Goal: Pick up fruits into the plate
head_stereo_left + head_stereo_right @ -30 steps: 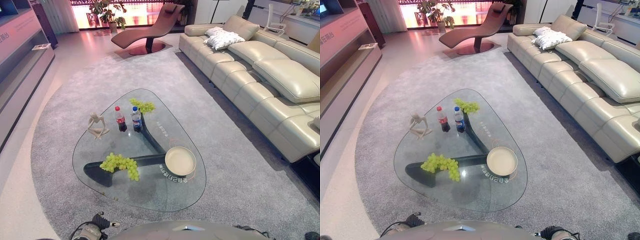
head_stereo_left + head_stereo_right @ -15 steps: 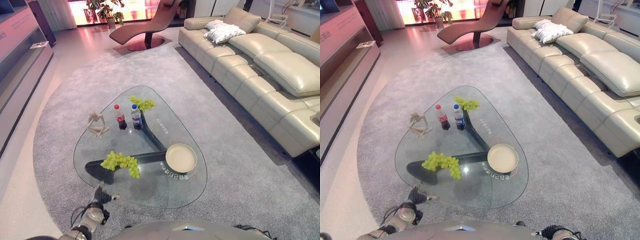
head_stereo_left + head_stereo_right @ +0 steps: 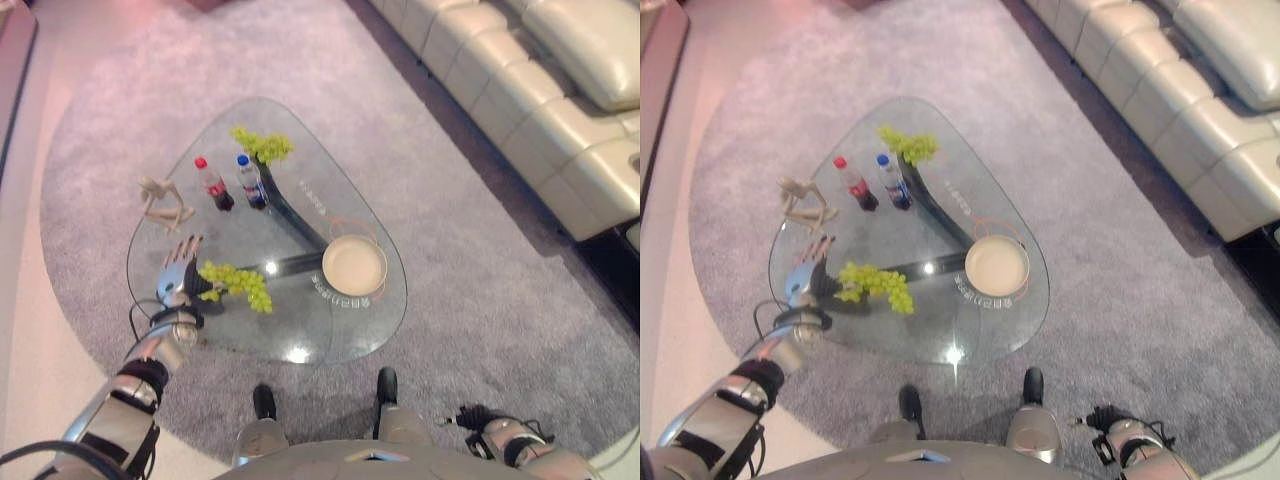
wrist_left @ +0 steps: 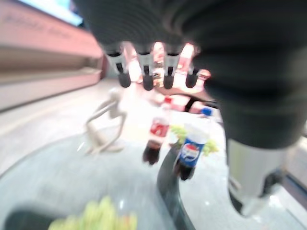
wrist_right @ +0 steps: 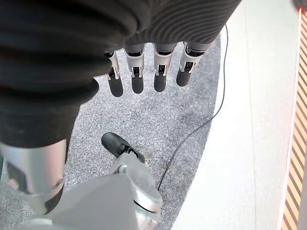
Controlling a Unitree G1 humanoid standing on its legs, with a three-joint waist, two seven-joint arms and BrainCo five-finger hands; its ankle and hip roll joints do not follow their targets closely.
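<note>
A bunch of green grapes (image 3: 238, 285) lies on the near left of the glass table (image 3: 300, 330); it also shows low in the left wrist view (image 4: 96, 218). A second bunch (image 3: 262, 145) lies at the table's far end. The cream plate (image 3: 354, 265) sits empty at the near right. My left hand (image 3: 178, 275) hovers over the table's left edge, just left of the near bunch, open with straight fingers (image 4: 144, 72). My right hand (image 3: 505, 440) hangs low at the lower right over the carpet, its fingers (image 5: 139, 72) straight.
Two small drink bottles, red-capped (image 3: 212, 185) and blue-capped (image 3: 250, 182), stand mid-table. A pale figurine (image 3: 165, 203) stands just beyond my left hand. A cream sofa (image 3: 560, 110) runs along the right. Grey carpet (image 3: 470, 290) surrounds the table.
The camera has tipped down and moved closer to the table. My left hand has risen from beside the table's near edge to over its left side, next to the near grapes.
</note>
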